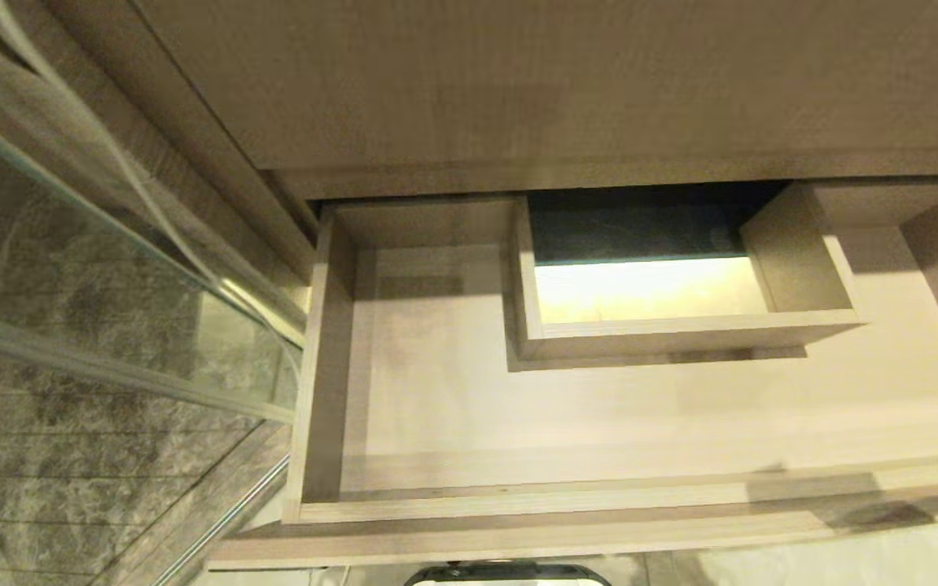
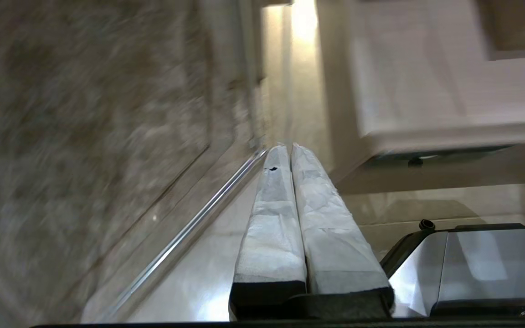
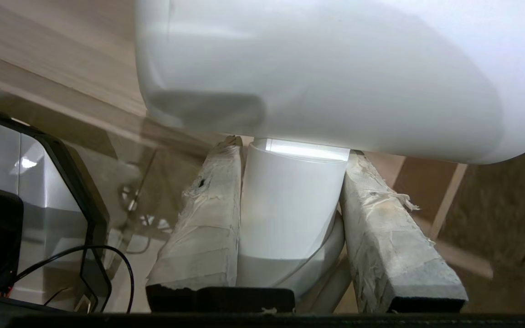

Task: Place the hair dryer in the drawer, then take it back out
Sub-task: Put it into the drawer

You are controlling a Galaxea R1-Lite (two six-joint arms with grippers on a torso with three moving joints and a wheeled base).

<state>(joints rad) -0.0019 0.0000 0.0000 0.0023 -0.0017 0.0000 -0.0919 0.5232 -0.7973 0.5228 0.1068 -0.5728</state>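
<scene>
Only the right wrist view shows the hair dryer [image 3: 317, 77], its white handle clamped between the right gripper [image 3: 290, 155] fingers, while the head view shows just the pulled-out drawer [image 1: 599, 423], bare inside, and the left wrist view the left gripper [image 2: 288, 148] pressed closed above the floor.

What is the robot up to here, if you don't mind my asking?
The right end effector is clamped on the handle of a white hair dryer, holding it outside the head view. The drawer stands pulled open with nothing lying in the part that shows around its boxed cut-out. The left end effector is shut and idle, off to the side above the floor.
</scene>
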